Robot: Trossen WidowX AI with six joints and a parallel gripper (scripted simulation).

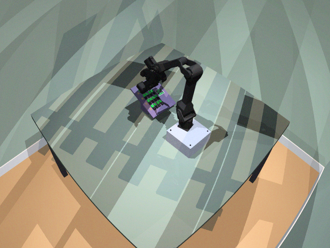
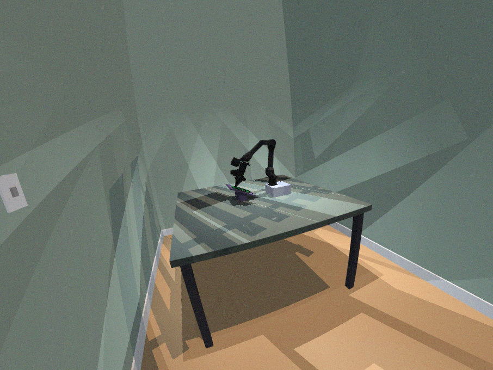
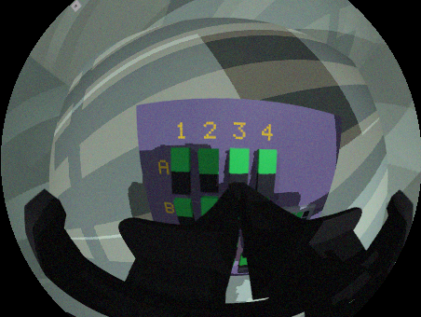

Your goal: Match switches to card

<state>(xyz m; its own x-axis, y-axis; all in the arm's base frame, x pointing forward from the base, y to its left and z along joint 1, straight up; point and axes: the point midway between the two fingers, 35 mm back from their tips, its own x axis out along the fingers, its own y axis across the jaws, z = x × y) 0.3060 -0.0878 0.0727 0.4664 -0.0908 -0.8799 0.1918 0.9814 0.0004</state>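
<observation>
The tilted purple panel [image 1: 168, 99] [image 3: 298, 126] carries a grid of green and dark rocker switches. In the wrist view, row A shows A1 [image 3: 180, 159], A2 [image 3: 208, 161], A3 [image 3: 238, 160] and A4 [image 3: 267, 161], each with its green half on the far side. B1 [image 3: 183, 207] and part of B2 show below; my fingers hide most lower rows. The small card [image 1: 161, 92] [image 3: 305, 213] is partly hidden in the wrist view and too small to read surely. My gripper [image 3: 237, 188] [image 2: 236, 185] is shut and empty, its tips low over the panel's far part, by A3's near half. Contact cannot be told.
The pale robot base box [image 1: 188, 136] [image 2: 278, 188] stands on the table [image 1: 133, 213] [image 2: 310, 210], nearer the arm than the panel. My forearm arches from it over to the panel. A plate [image 2: 11, 193] is on the wall, away from the table.
</observation>
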